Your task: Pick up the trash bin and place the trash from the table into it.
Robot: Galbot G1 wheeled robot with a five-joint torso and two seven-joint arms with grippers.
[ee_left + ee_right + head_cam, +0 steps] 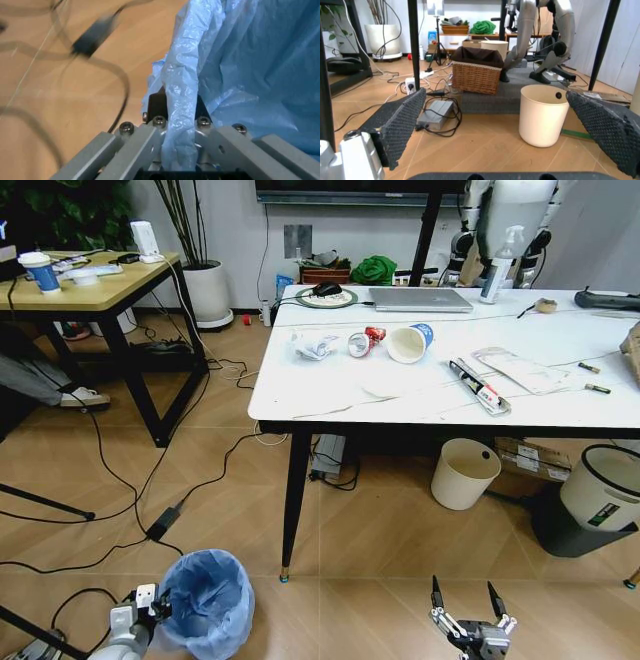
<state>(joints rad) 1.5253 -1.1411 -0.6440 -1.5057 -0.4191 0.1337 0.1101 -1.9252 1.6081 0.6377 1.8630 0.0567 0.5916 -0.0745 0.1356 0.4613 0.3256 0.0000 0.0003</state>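
The trash bin (207,600), lined with a crinkled blue bag, stands on the wooden floor at the near left. My left gripper (150,605) is at its left rim. In the left wrist view that gripper (177,112) is shut on the bag-covered rim of the bin (250,63). The white table (330,405) carries the trash: crumpled white paper (315,345), a crushed red-white can (363,341), a tipped paper cup (408,342), a flat white packet (520,368) and a cardboard box (632,340) at the right edge. My right gripper (468,605) hangs open and empty low over the floor.
A laptop (418,299) lies at the table's back. Under the table stand a cream bucket (465,473) and a cream bin with black rim (603,490). Cables (160,520) cross the floor near the black table leg (292,500). A wooden desk (90,290) stands far left.
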